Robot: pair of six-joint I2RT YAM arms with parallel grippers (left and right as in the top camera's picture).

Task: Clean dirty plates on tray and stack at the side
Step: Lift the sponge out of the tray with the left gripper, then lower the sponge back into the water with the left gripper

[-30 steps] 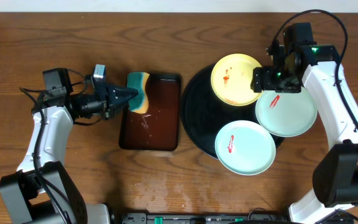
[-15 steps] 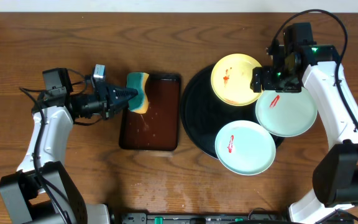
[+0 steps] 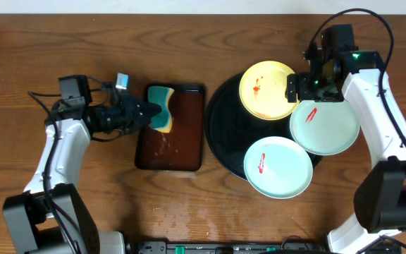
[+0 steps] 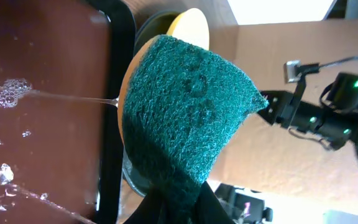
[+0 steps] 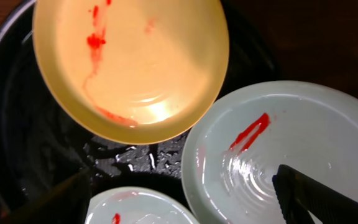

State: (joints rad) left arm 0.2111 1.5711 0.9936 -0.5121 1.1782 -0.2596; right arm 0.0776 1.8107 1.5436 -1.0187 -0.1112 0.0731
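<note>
Three plates rest on the black tray point(image 3: 225, 134): a pale yellow one point(image 3: 266, 90) at the back and two mint-white ones, right point(image 3: 326, 128) and front point(image 3: 278, 168). Each bears a red smear. My right gripper point(image 3: 303, 89) hovers open over the spot where the yellow plate point(image 5: 132, 62) meets the right mint plate point(image 5: 291, 149), one finger point(image 5: 319, 196) above that plate, holding nothing. My left gripper point(image 3: 145, 113) is shut on a green-and-yellow sponge point(image 3: 162, 107), held over the back left corner of the brown tray. The sponge's green scrub face point(image 4: 185, 112) fills the middle of the left wrist view.
A rectangular dark-brown tray point(image 3: 170, 149) holding soapy water point(image 4: 17, 93) lies left of the black tray. Bare wooden table point(image 3: 189, 204) runs along the front and to the far left. The front mint plate overhangs the black tray's front rim.
My left arm has shifted slightly right and turned the sponge, so more green face shows over the brown tray. The right gripper's fingers spread a little wider; the plates have not moved.
</note>
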